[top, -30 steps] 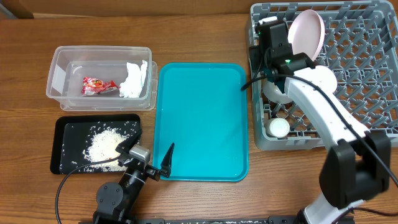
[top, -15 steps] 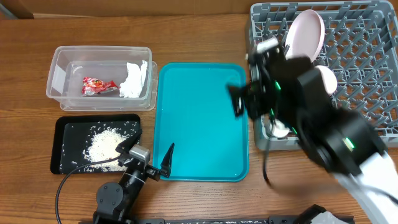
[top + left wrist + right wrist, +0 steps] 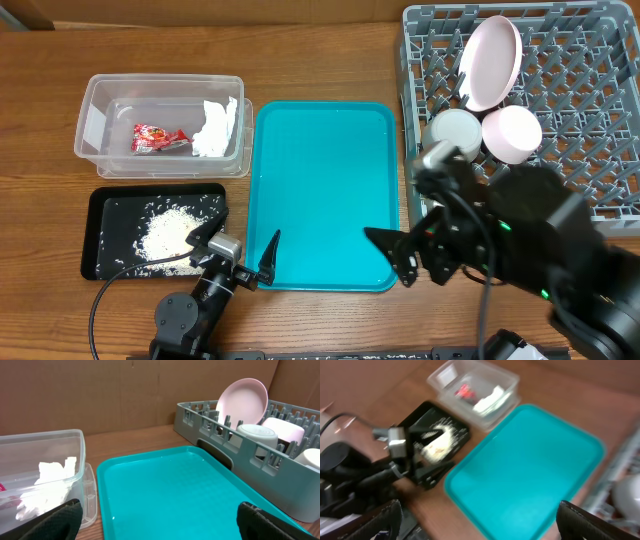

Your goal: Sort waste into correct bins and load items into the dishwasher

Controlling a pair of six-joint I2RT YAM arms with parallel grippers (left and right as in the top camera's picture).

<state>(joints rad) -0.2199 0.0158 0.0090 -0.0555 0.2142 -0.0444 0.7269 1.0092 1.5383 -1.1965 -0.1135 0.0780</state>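
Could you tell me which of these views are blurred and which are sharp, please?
Right wrist view: motion-blurred throughout, teal tray smeared. Overhead: only the right arm is blurred. Left wrist view: sharp, dish rack clear.

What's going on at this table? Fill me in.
Neither arm holds anything. The right gripper hangs open over the near-right corner of the teal tray. The left gripper sits open beside the black tray. The red wrapper and napkin lie in the clear tub, and rice lies on the black tray. The plate and two small round dishes stand in the dish rack. No chopsticks are in view.
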